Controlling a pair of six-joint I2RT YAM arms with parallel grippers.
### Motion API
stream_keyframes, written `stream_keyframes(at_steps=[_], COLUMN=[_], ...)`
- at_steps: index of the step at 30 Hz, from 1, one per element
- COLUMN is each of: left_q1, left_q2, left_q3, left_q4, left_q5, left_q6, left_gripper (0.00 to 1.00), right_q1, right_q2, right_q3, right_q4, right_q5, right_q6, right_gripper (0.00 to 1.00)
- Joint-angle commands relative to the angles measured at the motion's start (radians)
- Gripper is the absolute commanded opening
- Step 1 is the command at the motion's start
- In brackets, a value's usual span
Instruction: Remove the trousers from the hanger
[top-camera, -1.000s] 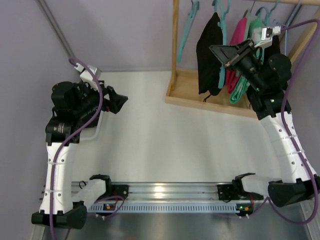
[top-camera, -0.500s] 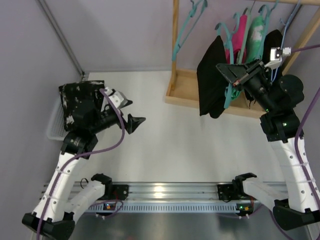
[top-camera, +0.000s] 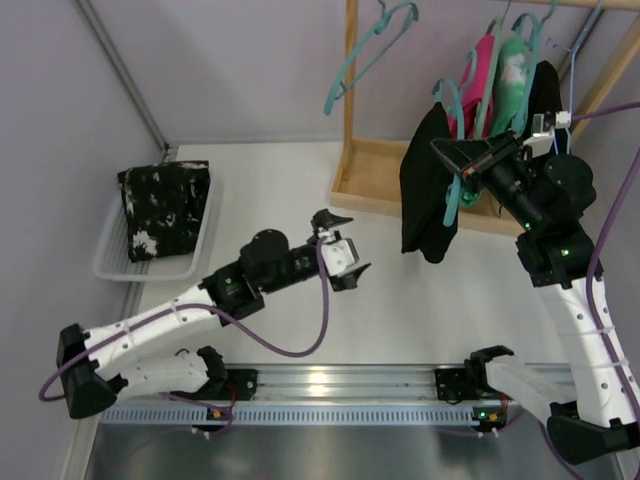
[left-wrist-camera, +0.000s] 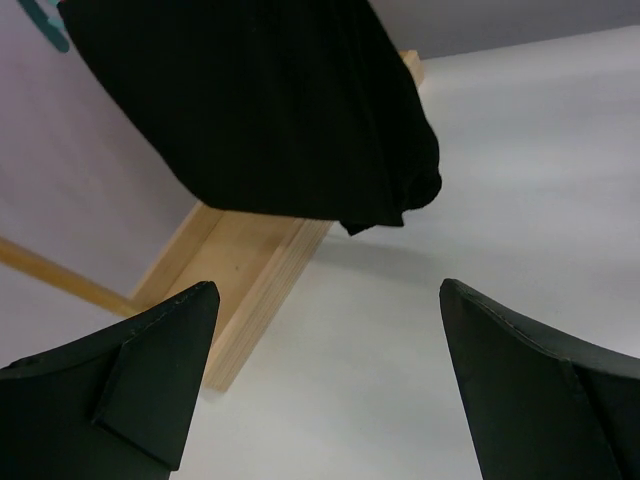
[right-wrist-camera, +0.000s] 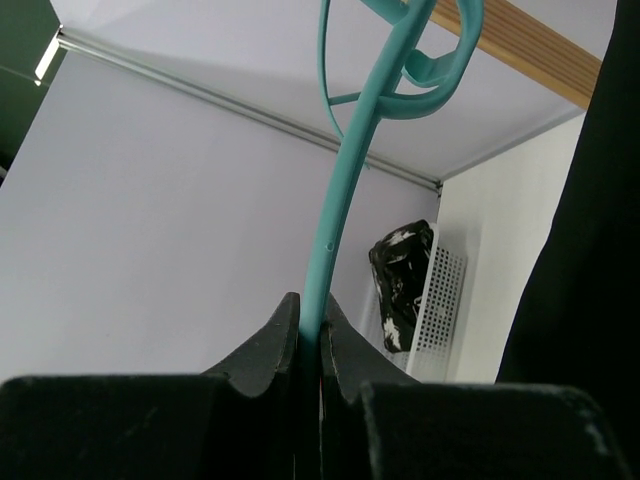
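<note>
The right gripper (top-camera: 452, 156) was clamped shut on one side of the hanger (right-wrist-camera: 345, 200), its two fingers pressed flat against the teal plastic away from the hook. That arm stood tall on the right side of the table (top-camera: 300, 190), forearm rising from the near edge and the wrist bent over to the left. The trousers (top-camera: 422, 195) hung folded over the hanger, limp and black, just left of the gripper, with their lower end dangling above the front edge of the wooden rack (top-camera: 372, 182). Whether the hook rested on the rail could not be told.

The left gripper (top-camera: 346, 244) was open, its fingers (left-wrist-camera: 150, 390) spread wide with nothing between them. That arm lay low and stretched far out across the table toward the right, the wrist aimed at the trousers, which filled the upper part of its camera view well apart from the fingertips.

There were two arms and one pair of trousers. A second teal hanger (top-camera: 365, 52) hung bare and tilted at the left end of the rack. One pink garment (top-camera: 482, 68) and one green garment (top-camera: 515, 62) hung behind the trousers; the hangers above them overlapped too much to count. At the far left stood one white basket (top-camera: 112, 266) holding one black cloth speckled with white (top-camera: 165, 200).
</note>
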Motion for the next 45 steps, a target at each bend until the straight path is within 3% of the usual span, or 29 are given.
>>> stream_keyframes(at_steps=[1, 7, 13, 21, 26, 33, 45], left_q1=[-0.101, -0.144, -0.172, -0.174, -0.175, -0.169, -0.158], left_q2=[0.104, 0.272, 0.425, 0.508, 0.569, 0.611, 0.542], left_q3=[0.015, 0.116, 0.167, 0.207, 0.270, 0.302, 0.226], left_q4=[0.278, 0.410, 0.538, 0.578, 0.585, 0.604, 0.604], left_q5=[-0.194, -0.244, -0.301, -0.287, -0.351, -0.429, -0.400], left_q6=[0.042, -0.067, -0.056, -0.068, -0.036, -0.009, 0.027], left_gripper=[0.99, 0.99, 0.99, 0.99, 0.99, 0.98, 0.96], right_q1=[0.012, 0.016, 0.018, 0.016, 0.018, 0.018, 0.019], right_q2=[-0.045, -0.053, -0.056, -0.056, -0.064, -0.068, -0.068], right_q3=[0.065, 0.068, 0.066, 0.057, 0.042, 0.046, 0.034], right_q4=[0.139, 0.114, 0.114, 0.171, 0.215, 0.261, 0.281], right_q5=[0.032, 0.063, 0.083, 0.083, 0.075, 0.058, 0.037], right_q6=[0.008, -0.002, 0.017, 0.060, 0.092, 0.109, 0.110], right_gripper=[0.00, 0.00, 0.00, 0.00, 0.00, 0.00, 0.00])
